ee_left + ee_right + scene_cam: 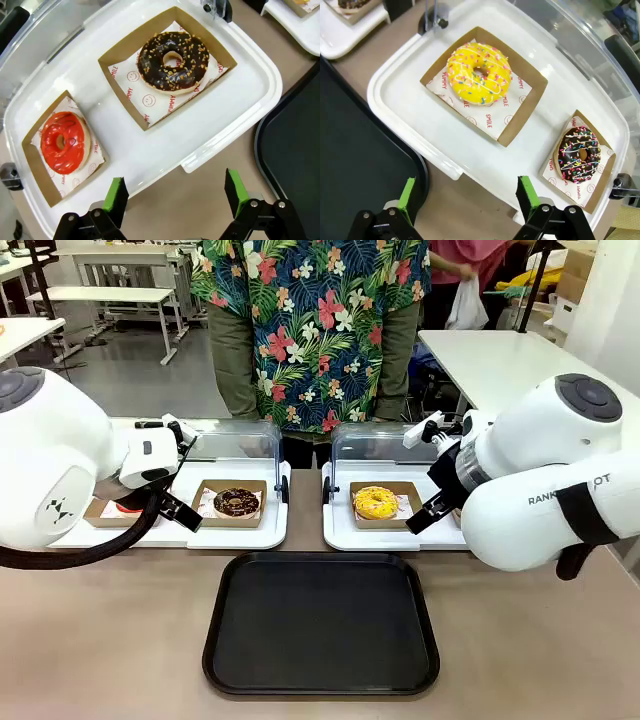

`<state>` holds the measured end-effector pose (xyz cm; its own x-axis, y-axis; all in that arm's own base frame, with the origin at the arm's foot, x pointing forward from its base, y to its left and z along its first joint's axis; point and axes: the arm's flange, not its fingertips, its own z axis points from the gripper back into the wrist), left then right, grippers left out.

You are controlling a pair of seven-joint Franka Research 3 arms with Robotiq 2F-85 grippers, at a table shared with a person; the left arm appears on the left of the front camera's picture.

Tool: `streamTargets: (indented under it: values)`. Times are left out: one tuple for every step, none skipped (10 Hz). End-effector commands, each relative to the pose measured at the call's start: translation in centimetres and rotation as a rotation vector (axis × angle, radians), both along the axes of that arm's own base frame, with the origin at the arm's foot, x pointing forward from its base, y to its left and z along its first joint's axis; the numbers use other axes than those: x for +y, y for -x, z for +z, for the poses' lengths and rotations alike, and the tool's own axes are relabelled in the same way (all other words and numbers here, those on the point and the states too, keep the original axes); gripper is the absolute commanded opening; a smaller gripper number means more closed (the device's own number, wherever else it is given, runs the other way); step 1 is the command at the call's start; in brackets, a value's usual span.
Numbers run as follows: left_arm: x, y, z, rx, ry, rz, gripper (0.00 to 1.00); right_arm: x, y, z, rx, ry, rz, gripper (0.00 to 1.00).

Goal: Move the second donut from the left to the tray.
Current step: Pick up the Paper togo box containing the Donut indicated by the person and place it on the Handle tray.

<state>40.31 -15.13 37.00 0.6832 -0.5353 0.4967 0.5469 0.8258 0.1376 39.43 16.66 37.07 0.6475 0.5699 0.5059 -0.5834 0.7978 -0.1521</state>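
Observation:
The chocolate donut with nut speckles lies in a small brown cardboard tray on the left white display tray. The large black tray sits at the table's near middle, its edge also at the right of the left wrist view and at the left of the right wrist view. My left gripper hovers open above the display tray's near edge, nothing between its fingers. My right gripper hangs open over the right display tray's near rim, holding nothing.
A red-glazed donut sits left of the chocolate one. On the right white tray lie a yellow sprinkled donut and a dark donut with colourful sprinkles. Clear lids stand raised behind. A person stands at the far side.

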Motion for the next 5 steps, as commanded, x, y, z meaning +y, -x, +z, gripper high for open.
streamTargets:
  values:
    - [0.0, 0.0, 0.02, 0.0, 0.0, 0.0, 1.0, 0.0, 0.0, 0.0, 0.0, 0.0, 0.0, 1.0]
    - [0.0, 0.0, 0.02, 0.0, 0.0, 0.0, 1.0, 0.0, 0.0, 0.0, 0.0, 0.0, 0.0, 1.0]
    - [0.0, 0.0, 0.02, 0.0, 0.0, 0.0, 1.0, 0.0, 0.0, 0.0, 0.0, 0.0, 0.0, 1.0]
    - [0.0, 0.0, 0.02, 0.0, 0.0, 0.0, 1.0, 0.0, 0.0, 0.0, 0.0, 0.0, 0.0, 1.0]
    - [0.0, 0.0, 0.02, 0.0, 0.0, 0.0, 1.0, 0.0, 0.0, 0.0, 0.0, 0.0, 0.0, 1.0]
